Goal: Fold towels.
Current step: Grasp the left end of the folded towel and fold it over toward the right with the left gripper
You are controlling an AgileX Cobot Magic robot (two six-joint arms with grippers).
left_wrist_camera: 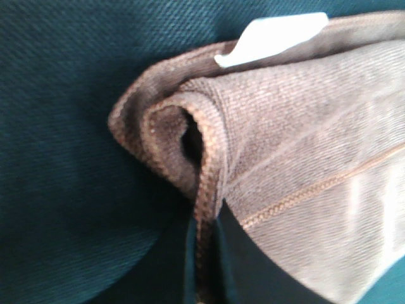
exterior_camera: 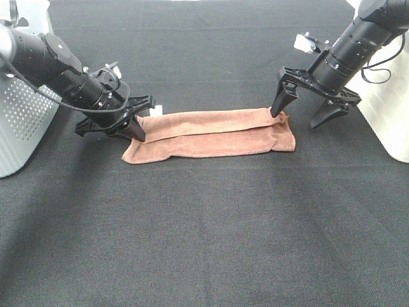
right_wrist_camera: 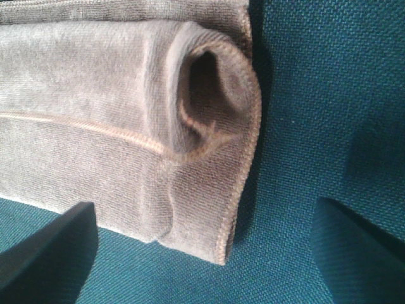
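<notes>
Seen from high up, the rust-brown towel lies folded into a long strip in the middle of the black table, with the left gripper at its left end and the right gripper at its right. The left wrist view adds the white tag and a stitched hem nipped between closed jaws, so this gripper is clamped on the towel. The right wrist view shows the towel's looped end between fingers spread wide, gripping nothing.
</notes>
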